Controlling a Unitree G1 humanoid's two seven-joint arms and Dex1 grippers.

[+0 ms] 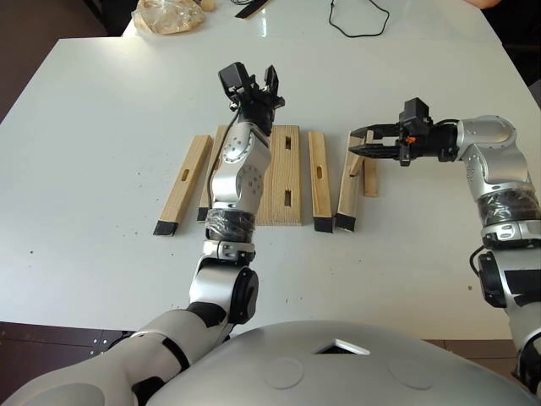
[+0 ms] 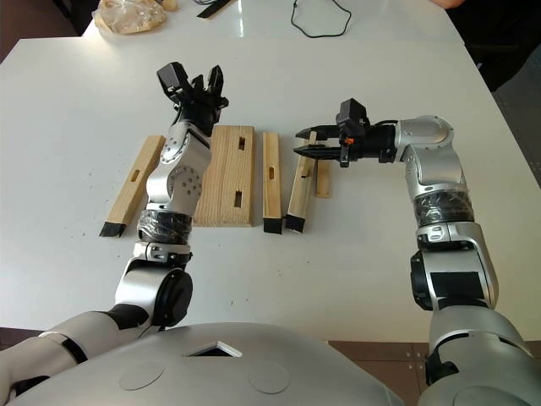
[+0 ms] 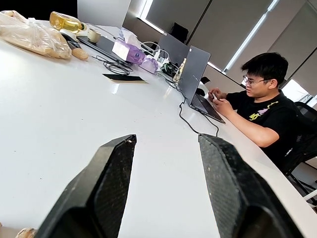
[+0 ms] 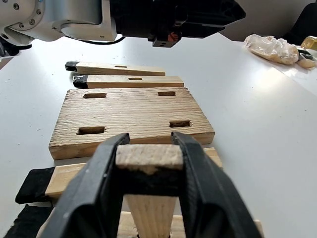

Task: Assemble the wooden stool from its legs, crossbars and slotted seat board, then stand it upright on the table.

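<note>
Clamping upright crossbar point(image 1: 370, 182), right gripper point(image 1: 353, 141)

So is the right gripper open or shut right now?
Shut: the right gripper clamps a wooden piece by its end.

The seat board point(image 4: 133, 116) is rough-grained bare wood, the table point(image 1: 101, 127) smooth and glossy.
</note>
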